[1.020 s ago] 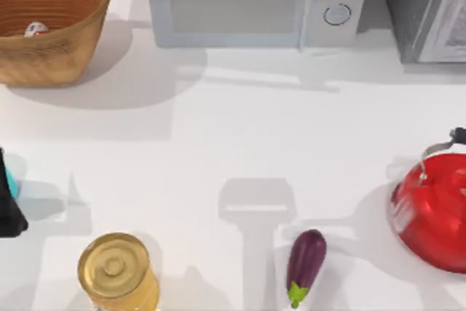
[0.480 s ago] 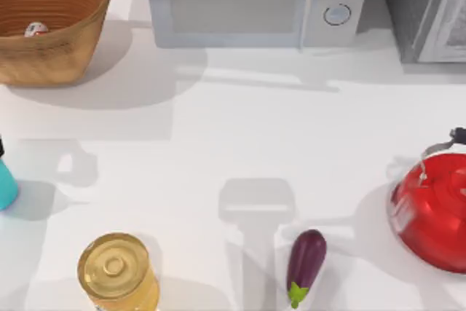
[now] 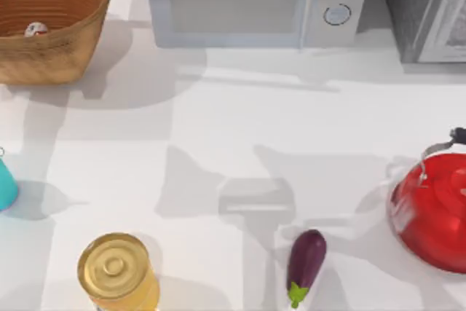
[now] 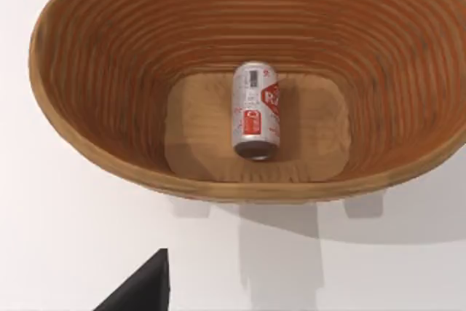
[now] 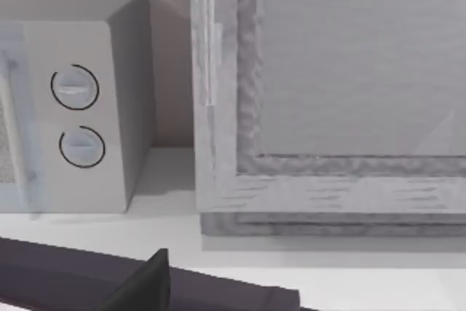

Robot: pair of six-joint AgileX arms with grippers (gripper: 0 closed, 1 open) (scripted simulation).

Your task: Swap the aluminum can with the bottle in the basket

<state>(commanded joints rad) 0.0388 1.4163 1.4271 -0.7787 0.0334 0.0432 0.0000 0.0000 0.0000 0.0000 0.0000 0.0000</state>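
Note:
The aluminum can (image 4: 255,111), white with a red label, lies on its side on the floor of the wicker basket (image 4: 87,143). From above, the basket (image 3: 69,56) stands at the table's far left corner with the can (image 3: 35,30) inside it. The teal bottle (image 3: 6,189) stands on the table at the left edge, cut off by the picture's border. A dark part of my left gripper (image 4: 142,290) hangs above the table just outside the basket's rim. A dark part of my right gripper (image 5: 142,285) faces the microwave and the grey appliance.
A large gold can (image 3: 116,271) stands at the front left. An eggplant (image 3: 306,256) lies at the front middle and a red kettle (image 3: 433,213) at the right. A microwave (image 3: 255,1) and a grey appliance (image 3: 429,9) line the back.
My left gripper, beside the bottle at the left edge a second ago, has left the top view. The bottle stays standing alone. Arm shadows have shifted across the table.

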